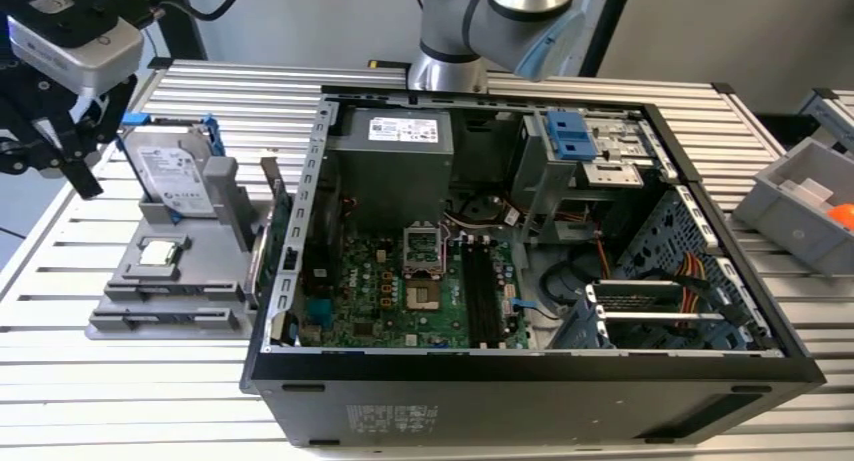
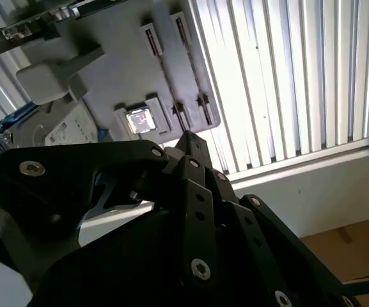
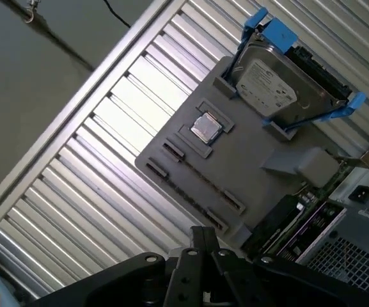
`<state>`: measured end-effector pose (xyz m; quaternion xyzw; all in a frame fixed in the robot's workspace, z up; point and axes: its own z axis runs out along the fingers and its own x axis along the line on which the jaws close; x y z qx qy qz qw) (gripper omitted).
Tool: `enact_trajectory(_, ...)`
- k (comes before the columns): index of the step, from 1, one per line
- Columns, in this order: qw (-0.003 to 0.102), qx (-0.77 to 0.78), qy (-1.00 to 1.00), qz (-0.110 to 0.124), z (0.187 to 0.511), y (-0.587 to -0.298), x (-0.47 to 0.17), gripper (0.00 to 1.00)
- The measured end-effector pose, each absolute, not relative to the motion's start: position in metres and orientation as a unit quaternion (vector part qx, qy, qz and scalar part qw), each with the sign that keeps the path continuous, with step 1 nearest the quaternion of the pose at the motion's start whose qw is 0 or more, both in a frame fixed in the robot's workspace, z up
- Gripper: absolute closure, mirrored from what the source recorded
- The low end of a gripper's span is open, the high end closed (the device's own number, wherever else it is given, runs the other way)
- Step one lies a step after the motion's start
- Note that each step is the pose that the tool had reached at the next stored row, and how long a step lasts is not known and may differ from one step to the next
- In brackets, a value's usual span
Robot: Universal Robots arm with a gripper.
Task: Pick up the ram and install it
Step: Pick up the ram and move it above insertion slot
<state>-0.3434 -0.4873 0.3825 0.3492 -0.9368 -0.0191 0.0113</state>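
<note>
Gripper [image 1: 80, 171] hangs above the desk's [image 1: 134, 391] far left corner, fingers [image 3: 200, 238] closed on nothing. Ram [image 1: 276, 221], as I judge it: the thin sticks standing in the two long slotted holders at the parts fixture's [image 1: 147, 293] near end, upright for grasping. Case [image 1: 534, 369] lies open, exposing the memory slots [image 1: 483, 291].

Open computer case [image 1: 534, 406] beside gray holder [image 1: 171, 303]
</note>
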Motion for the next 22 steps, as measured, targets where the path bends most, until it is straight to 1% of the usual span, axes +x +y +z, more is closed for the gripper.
enact_trajectory(7,0.002,0.387,-0.922,-0.015,0.3825,-0.4873,-0.3433,1.0)
enact_trajectory(22,0.003,0.471,-0.882,-0.014,0.3825,-0.4869,-0.3434,1.0)
